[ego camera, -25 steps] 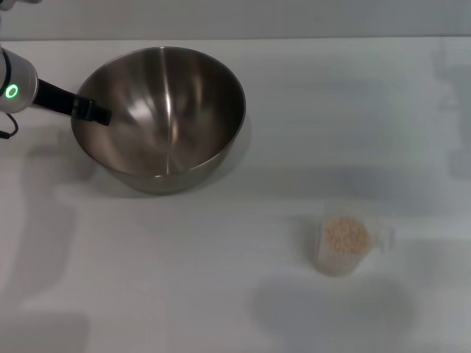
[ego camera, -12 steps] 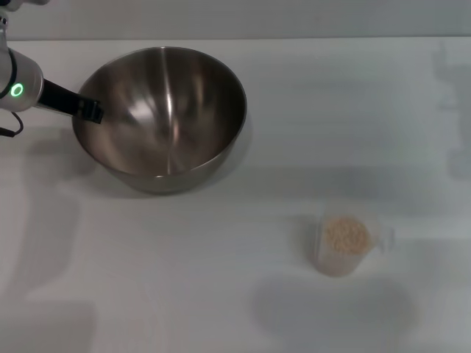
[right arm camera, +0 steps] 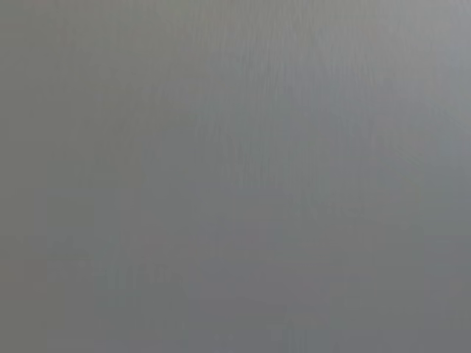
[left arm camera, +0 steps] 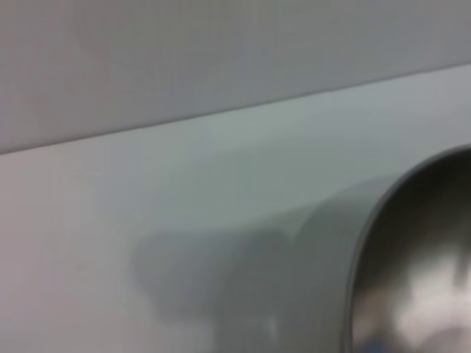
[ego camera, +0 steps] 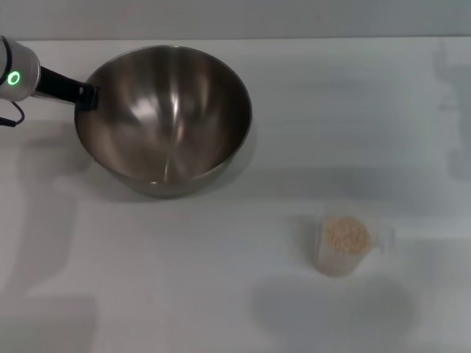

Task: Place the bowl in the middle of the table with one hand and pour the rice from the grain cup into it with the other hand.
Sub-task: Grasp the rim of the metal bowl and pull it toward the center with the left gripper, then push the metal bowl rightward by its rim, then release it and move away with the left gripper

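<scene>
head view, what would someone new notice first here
The large shiny stainless-steel mixing bowl dominates the far left of the plain white-grey table. The black left gripper, on a white arm with a green ring light, sits at the bowl's left rim. Nearer and to the right stands a small transparent plastic grain cup holding pale beige rice, apart from the bowl.

left gripper [ego camera: 87, 95]: pulled back toward frame's upper left, off the bowl's inside to its rim | bowl [ego camera: 165, 118]: edged slightly rightward
</scene>
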Controlling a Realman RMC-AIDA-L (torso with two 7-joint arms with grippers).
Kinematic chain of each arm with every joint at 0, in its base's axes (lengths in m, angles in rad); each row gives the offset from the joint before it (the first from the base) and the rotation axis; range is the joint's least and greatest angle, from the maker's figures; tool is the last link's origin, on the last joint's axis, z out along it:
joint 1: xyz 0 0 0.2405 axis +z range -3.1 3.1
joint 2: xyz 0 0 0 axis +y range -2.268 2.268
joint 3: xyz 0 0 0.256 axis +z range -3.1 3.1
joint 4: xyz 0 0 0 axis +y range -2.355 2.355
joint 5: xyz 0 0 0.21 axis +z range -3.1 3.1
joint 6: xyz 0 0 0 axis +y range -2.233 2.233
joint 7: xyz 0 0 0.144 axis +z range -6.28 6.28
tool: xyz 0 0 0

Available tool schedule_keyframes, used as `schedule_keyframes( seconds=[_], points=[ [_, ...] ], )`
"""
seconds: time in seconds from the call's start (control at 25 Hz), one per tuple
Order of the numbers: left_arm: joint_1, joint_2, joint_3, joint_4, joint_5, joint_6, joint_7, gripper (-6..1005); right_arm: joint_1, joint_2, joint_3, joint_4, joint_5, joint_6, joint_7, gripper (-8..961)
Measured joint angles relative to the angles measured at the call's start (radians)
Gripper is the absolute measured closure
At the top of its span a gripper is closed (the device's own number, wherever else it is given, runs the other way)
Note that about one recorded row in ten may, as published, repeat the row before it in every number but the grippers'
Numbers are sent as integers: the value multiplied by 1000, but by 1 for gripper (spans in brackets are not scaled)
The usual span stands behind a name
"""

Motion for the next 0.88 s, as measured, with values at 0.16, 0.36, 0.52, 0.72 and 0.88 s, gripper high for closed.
schedule_keyframes(
  seconds=[0.16, 0.36, 0.52, 0.72, 0.88],
  points=[
    [-5, 1, -35, 2, -59, -6, 22, 926, 0, -2, 0, 0, 0, 2, 0, 361],
    [-27, 1, -40, -6, -97, -29, 34, 939, 0, -4, 0, 0, 0, 3, 0, 362],
    [-56, -1, -36, -2, -115, -33, 34, 957, 0, -4, 0, 0, 0, 5, 0, 363],
    [-86, -3, -29, 8, -164, -28, 51, 961, -4, -4, 0, 0, 0, 6, 0, 363],
    [-115, -6, -14, 49, -179, -23, 56, 960, -7, -4, 0, 0, 0, 6, 3, 361]
  ],
)
